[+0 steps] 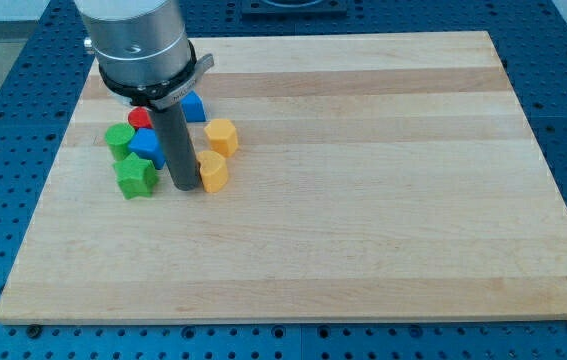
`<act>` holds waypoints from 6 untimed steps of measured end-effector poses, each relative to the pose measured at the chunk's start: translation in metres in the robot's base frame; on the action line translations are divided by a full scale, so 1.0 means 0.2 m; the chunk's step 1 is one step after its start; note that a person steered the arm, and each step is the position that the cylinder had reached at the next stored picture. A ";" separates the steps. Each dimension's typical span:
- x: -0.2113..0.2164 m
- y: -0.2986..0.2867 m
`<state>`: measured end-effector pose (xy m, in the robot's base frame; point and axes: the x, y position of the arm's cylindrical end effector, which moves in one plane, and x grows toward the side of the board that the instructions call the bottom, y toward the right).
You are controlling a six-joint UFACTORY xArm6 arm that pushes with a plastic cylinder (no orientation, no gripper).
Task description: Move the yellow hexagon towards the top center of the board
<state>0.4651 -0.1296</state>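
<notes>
Pale wooden planks make up the surface, which sits on a blue perforated bench that shows around its edges. All the blocks are bunched near the view's top left corner, and the wide stretch toward the view's right and bottom holds none of them.

My tool is a plain dark rod with nothing on it that opens or shuts, and it holds nothing. It comes down from the grey cylindrical housing at the view's top left, and my tip rests on the wood just left of the lower yellow block, touching or nearly touching its side (I cannot tell which).

A second yellow block, which looks like the yellow hexagon, sits just above it, close to it and a little toward the view's right. It lies well left of the board's top center.

Left of the rod are a blue block, a green block and, below them, a green star-like block. A red block peeks out beneath the housing, and another blue block lies just right of the rod's upper part.
</notes>
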 end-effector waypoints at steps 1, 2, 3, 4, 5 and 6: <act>-0.28 0.02; -0.47 0.04; -0.59 0.15; -0.68 0.24; -0.66 0.23; -0.60 0.08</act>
<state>0.3443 -0.1141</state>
